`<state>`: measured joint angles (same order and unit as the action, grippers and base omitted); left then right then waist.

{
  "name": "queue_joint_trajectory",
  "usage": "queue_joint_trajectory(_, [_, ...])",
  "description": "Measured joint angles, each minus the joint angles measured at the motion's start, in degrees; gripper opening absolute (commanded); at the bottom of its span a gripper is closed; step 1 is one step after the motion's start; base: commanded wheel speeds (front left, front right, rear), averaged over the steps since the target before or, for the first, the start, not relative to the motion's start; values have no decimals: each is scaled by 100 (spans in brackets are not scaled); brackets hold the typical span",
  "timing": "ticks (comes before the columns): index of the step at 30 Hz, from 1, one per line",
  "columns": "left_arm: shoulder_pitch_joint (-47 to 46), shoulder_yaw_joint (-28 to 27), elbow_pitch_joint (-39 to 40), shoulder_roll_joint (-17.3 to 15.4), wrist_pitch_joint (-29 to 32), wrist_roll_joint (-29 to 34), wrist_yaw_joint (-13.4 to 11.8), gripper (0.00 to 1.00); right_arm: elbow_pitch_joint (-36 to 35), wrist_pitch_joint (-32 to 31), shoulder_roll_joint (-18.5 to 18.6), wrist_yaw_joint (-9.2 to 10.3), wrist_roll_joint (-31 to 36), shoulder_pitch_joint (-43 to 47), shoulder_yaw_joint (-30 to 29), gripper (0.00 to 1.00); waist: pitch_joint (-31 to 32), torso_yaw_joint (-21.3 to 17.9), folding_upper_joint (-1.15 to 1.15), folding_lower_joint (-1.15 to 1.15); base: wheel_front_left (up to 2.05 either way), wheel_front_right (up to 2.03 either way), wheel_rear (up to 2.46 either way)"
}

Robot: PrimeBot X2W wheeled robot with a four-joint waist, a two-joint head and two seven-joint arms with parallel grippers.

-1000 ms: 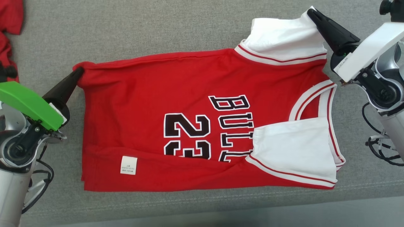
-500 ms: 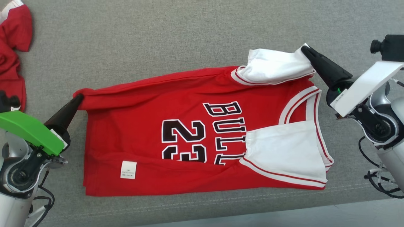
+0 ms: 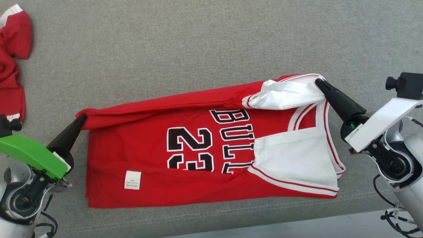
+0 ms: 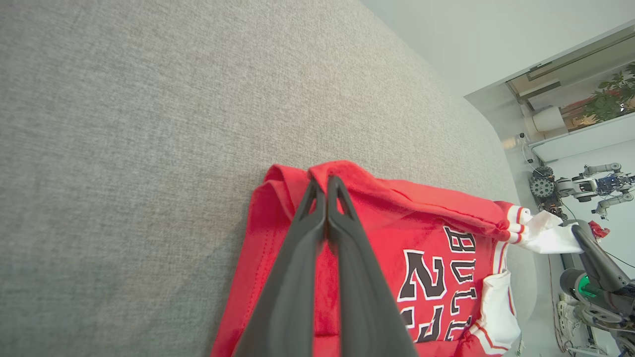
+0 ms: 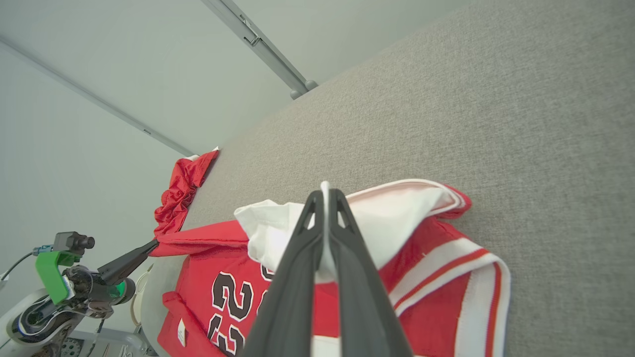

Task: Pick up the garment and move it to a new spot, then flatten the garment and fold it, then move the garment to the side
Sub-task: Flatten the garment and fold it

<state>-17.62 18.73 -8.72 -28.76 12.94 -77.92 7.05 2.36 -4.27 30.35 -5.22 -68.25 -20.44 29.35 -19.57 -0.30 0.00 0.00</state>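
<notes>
Can't read the label (image 3: pixel 132 180) print on the jersey (image 3: pixel 132 145), way too tiny; the lettering (image 3: pixel 231 116) ducks under a fold, and the red cloth (image 3: pixel 10 72) runs off-frame.

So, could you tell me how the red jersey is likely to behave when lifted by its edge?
Probably floppy: the red jersey sags and creases between the left gripper and right gripper, both shut on its far edge. Likely light, since two thin pinches seem enough to carry that edge. It may drag, not slide, on the textured grey surface.
</notes>
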Motion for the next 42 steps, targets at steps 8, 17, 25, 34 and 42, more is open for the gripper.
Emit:
queue_joint_trajectory(8, [276,-18,43,-43,-148,-49,0,0,-230,231,-24,79,-110,486,-20,0,47,-25,0,0,0,0,0])
queue_joint_trajectory(17, [517,-21,92,-69,-318,-59,0,0,-470,426,-94,89,-134,904,11,0,143,-27,0,0,0,0,0])
queue_joint_trajectory(25, [750,-18,174,-116,-391,-213,0,0,-735,527,-57,175,-134,1180,1,0,233,-62,0,0,0,0,0])
queue_joint_trajectory(34, [952,-1,229,-143,-449,-221,1,0,-980,653,36,232,-131,1456,-40,0,291,-92,0,0,0,0,0])
queue_joint_trajectory(42, [973,15,425,-230,-502,-250,0,0,-1206,647,156,282,-52,1410,-88,0,305,-104,0,0,0,0,0])
